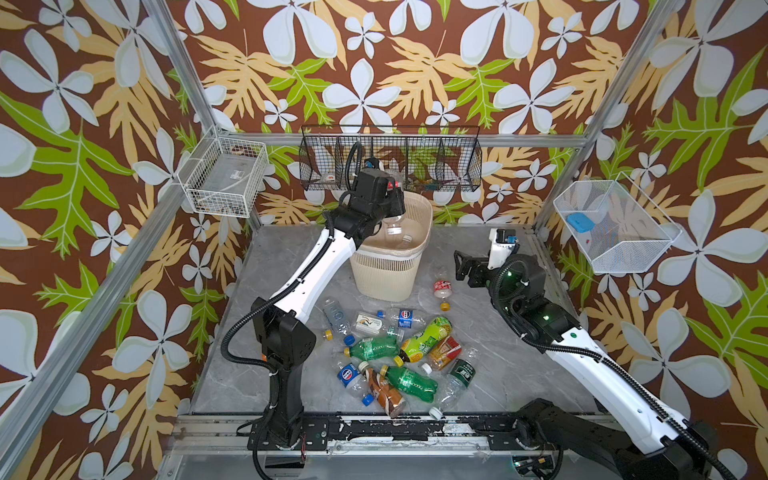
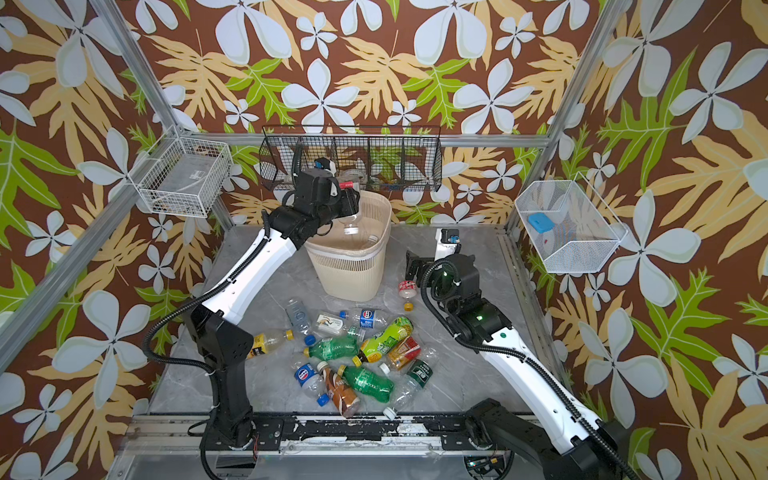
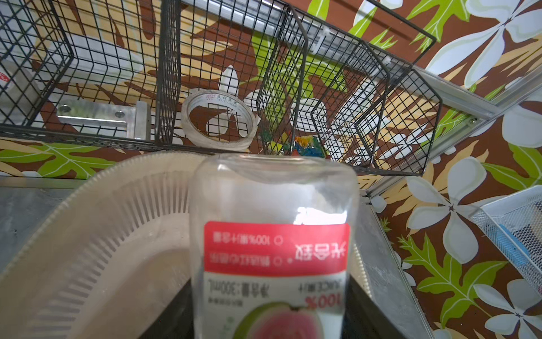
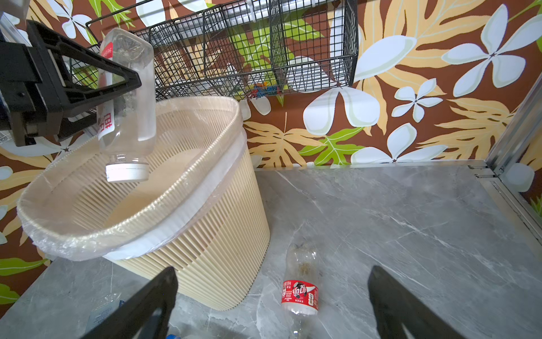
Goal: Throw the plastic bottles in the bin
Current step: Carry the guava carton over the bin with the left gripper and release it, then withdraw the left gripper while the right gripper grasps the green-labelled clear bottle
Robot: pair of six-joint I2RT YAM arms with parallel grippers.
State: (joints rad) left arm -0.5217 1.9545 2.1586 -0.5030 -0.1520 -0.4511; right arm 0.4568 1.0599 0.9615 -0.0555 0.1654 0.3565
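**Held high, cap down**

Left gripper [image 4: 124, 85] is clamped on a clear bottle [image 4: 140, 117], white cap pointing down. It hangs right above the mouth of the bin [image 1: 386, 274], upper centre in both top views. The bin stands at the back of the table [image 1: 498, 374], liner folded over its rim. Tight quarters here: the black rack [image 1: 390, 158] hangs just behind and above the bin, with a tape roll [image 3: 218, 120] inside. Right gripper [image 1: 463, 266] is spread wide and empty, raised at the bin's right. A red-label bottle [image 4: 299, 296] lies on the table just beside the bin. The pile [image 1: 409, 380] of bottles sprawls at lower centre, between the two arms. White baskets [image 1: 220, 183] sit on the side walls, well apart.
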